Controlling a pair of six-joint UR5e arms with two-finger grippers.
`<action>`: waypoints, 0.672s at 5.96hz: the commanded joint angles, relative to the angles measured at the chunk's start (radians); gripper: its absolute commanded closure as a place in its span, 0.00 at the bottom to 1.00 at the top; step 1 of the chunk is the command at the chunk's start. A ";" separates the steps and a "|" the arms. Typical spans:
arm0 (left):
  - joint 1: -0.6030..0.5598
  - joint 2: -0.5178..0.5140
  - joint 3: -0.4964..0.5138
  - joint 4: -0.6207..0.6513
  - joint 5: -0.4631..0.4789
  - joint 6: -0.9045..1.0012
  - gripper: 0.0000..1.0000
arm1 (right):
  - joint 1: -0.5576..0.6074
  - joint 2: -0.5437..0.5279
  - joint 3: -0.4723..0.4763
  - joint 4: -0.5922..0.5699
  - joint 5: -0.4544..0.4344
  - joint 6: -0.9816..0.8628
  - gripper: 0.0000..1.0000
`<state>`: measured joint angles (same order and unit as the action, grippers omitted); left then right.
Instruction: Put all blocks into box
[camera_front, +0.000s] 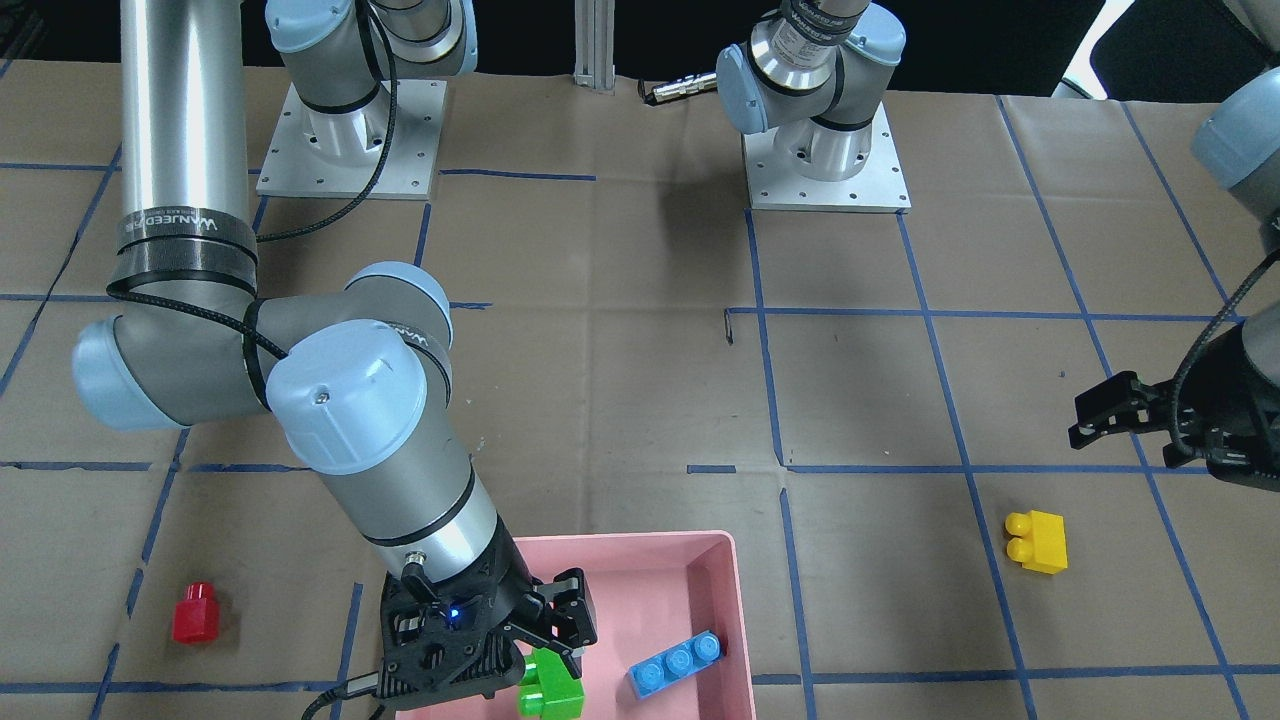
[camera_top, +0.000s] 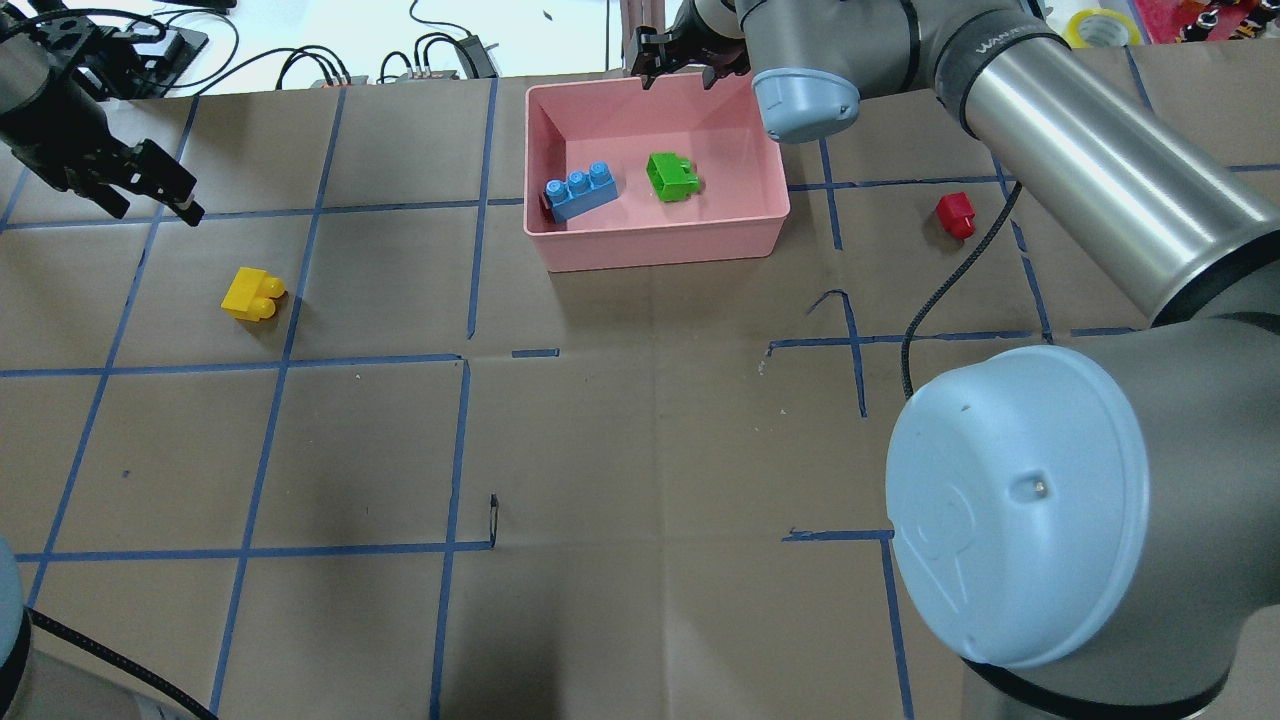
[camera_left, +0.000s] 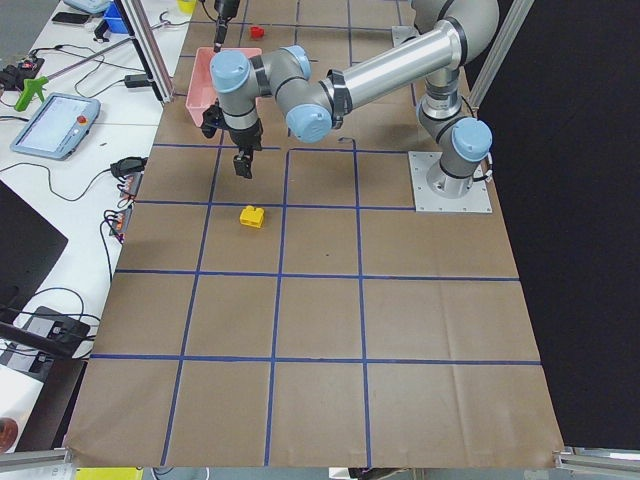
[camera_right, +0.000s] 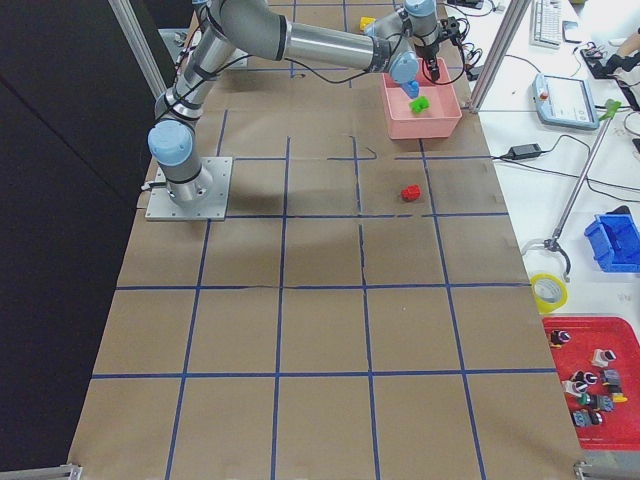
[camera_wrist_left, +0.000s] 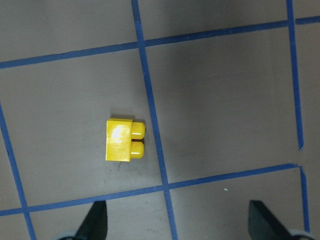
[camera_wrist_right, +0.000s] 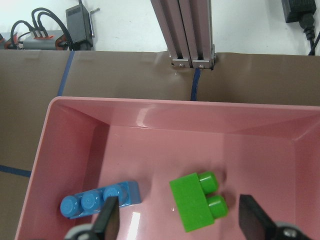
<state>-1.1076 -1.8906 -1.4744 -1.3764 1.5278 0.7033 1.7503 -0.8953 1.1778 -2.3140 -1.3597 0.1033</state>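
While the right claw hangs spread and empty over the box at the middle of the far edge, with green and blue lying inside, the left claw, also spread and empty, hovers near the far-left corner, close to yellow. Picking up yellow looks like the step in hand. The claw should shift until the brick sits centred under it, probably turn to close on the flat sides rather than the studs, then drop straight.

Red lies near the box, toward the right edge. The tabletop is creased brown paper gridded with blue tape, and yellow has open space all round. Cables and a metal post sit beyond the far edge.
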 joint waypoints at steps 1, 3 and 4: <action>0.037 -0.013 -0.104 0.156 0.000 0.076 0.01 | -0.005 -0.022 0.017 0.024 -0.001 -0.004 0.00; 0.035 -0.097 -0.107 0.222 -0.009 -0.005 0.01 | -0.032 -0.179 0.099 0.225 -0.031 -0.078 0.00; 0.031 -0.151 -0.109 0.281 -0.012 -0.008 0.02 | -0.063 -0.247 0.193 0.223 -0.111 -0.149 0.01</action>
<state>-1.0740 -1.9919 -1.5811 -1.1457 1.5191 0.7096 1.7153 -1.0689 1.2894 -2.1149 -1.4094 0.0184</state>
